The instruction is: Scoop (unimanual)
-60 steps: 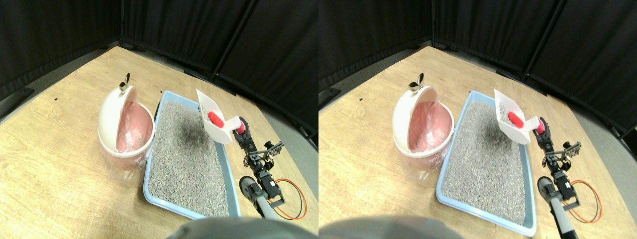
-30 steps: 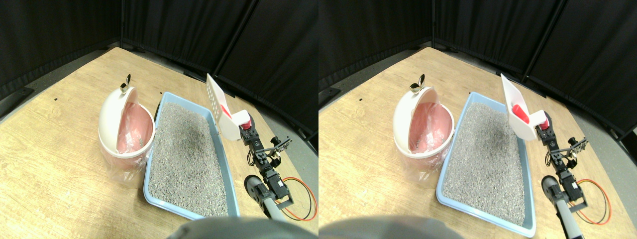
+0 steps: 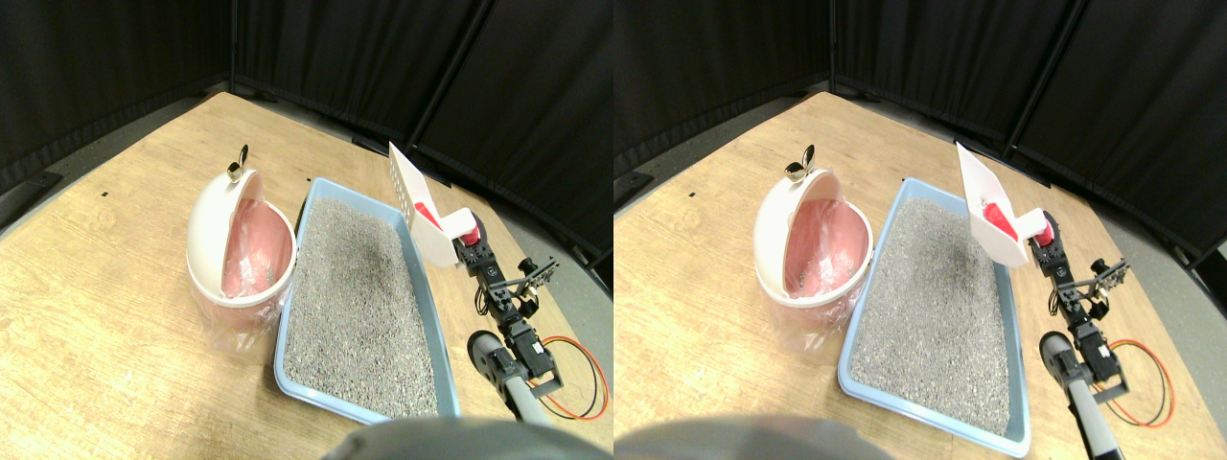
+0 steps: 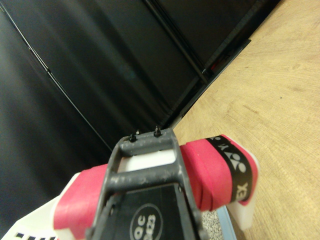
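Now the scoop (image 3: 422,206) hangs over the far right rim of the tray (image 3: 426,287), tipped up steeply so the red piece (image 3: 428,217) sits in it and grit can fall through. The pincer (image 3: 468,240) is clenched on the red-wrapped handle (image 4: 207,180), probably; the wrist view shows one jaw across it only. The bin (image 3: 240,240) waits left, open. Scoop's inside mostly hidden.
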### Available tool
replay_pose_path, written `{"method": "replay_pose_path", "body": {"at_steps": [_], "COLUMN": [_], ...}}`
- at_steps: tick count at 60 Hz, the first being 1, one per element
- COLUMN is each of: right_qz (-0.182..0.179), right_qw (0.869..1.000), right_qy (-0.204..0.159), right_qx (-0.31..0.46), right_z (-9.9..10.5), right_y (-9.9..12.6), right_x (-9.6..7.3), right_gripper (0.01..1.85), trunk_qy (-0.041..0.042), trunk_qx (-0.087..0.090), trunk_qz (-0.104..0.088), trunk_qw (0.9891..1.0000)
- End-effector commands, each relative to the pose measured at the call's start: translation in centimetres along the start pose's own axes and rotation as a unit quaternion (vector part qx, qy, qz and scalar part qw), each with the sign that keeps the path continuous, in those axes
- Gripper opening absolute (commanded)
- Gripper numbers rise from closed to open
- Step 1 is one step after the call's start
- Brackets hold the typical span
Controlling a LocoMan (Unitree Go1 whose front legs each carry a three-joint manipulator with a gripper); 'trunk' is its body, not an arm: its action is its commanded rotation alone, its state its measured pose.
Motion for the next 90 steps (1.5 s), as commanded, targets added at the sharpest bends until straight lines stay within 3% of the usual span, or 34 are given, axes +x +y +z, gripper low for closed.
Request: {"method": "replay_pose_path", "body": {"at_steps": [1,8,21,29,36,54,70,90], "right_qz": [0.029,0.032,0.074,0.063,0.062,0.075,0.06,0.069], "right_qw": [0.999,0.999,0.995,0.992,0.982,0.965,0.956,0.949], "right_qy": [-0.016,-0.009,0.01,0.013,0.025,0.058,0.09,0.125], "right_qx": [0.019,0.018,-0.071,-0.109,-0.176,-0.242,-0.273,-0.283], "right_z": [0.4,0.5,1.0,1.1,1.0,1.2,1.0,-0.1], "right_y": [0.9,0.9,1.9,2.4,3.1,4.0,5.4,6.9], "right_x": [0.2,0.3,0.2,-0.1,-0.5,-0.7,-1.3,-1.3], "right_gripper": [0.05,0.05,0.05,0.05,0.05,0.05,0.05,0.05], "trunk_qy": [-0.0089,-0.0089,-0.0075,-0.0077,-0.0077,-0.0088,-0.0117,-0.0118], "trunk_qx": [-0.002,-0.002,-0.007,-0.011,-0.012,-0.022,-0.039,-0.057], "trunk_qz": [0.002,0.002,0.008,0.012,0.014,0.025,0.046,0.066], "trunk_qw": [1.0,1.0,0.9999,0.9998,0.9998,0.9994,0.9981,0.9961]}}
